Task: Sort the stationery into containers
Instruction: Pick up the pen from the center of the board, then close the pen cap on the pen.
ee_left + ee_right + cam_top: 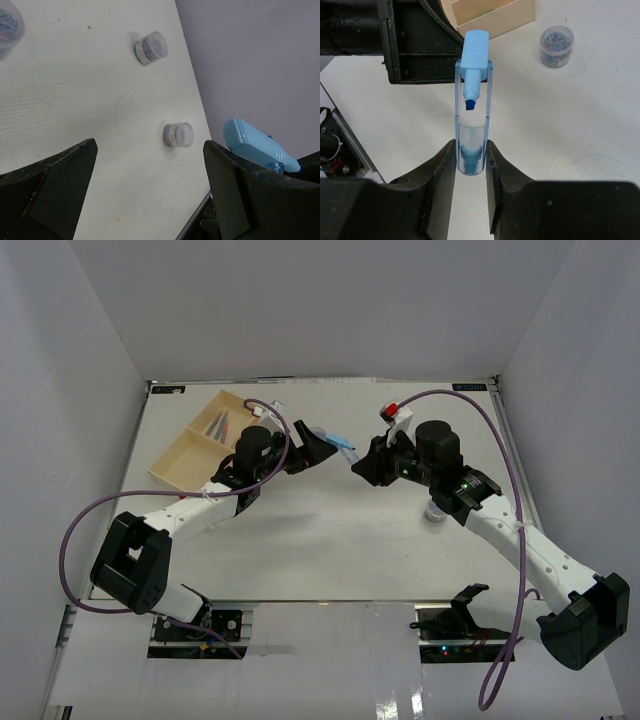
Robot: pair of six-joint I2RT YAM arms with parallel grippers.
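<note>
Right wrist view: blue marker [473, 55] offered for hand-over

The right gripper [471, 150] is clamped on the marker's clear end, above the table [580, 130]. Its long axis points, opaque end first, at the left gripper [150, 150], whose jaws stand wide apart, marker beside them. Next, probably: enclose it, then carry it to the tray [172, 468].

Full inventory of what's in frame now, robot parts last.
highlighter: 1, blue with clear cap, held above the table
jars: 3, clear with colourful contents, on the table
pens: a few, pink and grey, in the tray
tray: 1, cream, table's far left
table: 1, white
cables: 2, purple, along the arms
left end effector: 1, black, open, beside the highlighter
right end effector: 1, black, shut on the highlighter
</note>
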